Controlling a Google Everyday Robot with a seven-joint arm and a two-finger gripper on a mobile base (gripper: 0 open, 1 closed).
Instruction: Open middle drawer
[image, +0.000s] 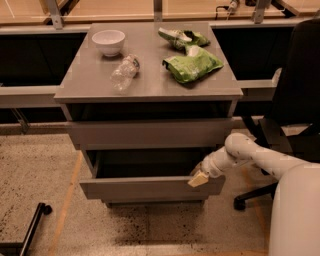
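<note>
The middle drawer stands pulled out beyond the front edge of the desk, with its dark inside open to view. The gripper is at the right end of the drawer's front panel and seems to touch its top edge. It is about half open, but whether it grips the panel, I cannot tell.

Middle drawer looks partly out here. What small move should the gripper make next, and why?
Probably a short move off the drawer's front. The gripper sits at the upper right front edge of the middle drawer, which stands out past the top drawer, with its inside showing.
</note>
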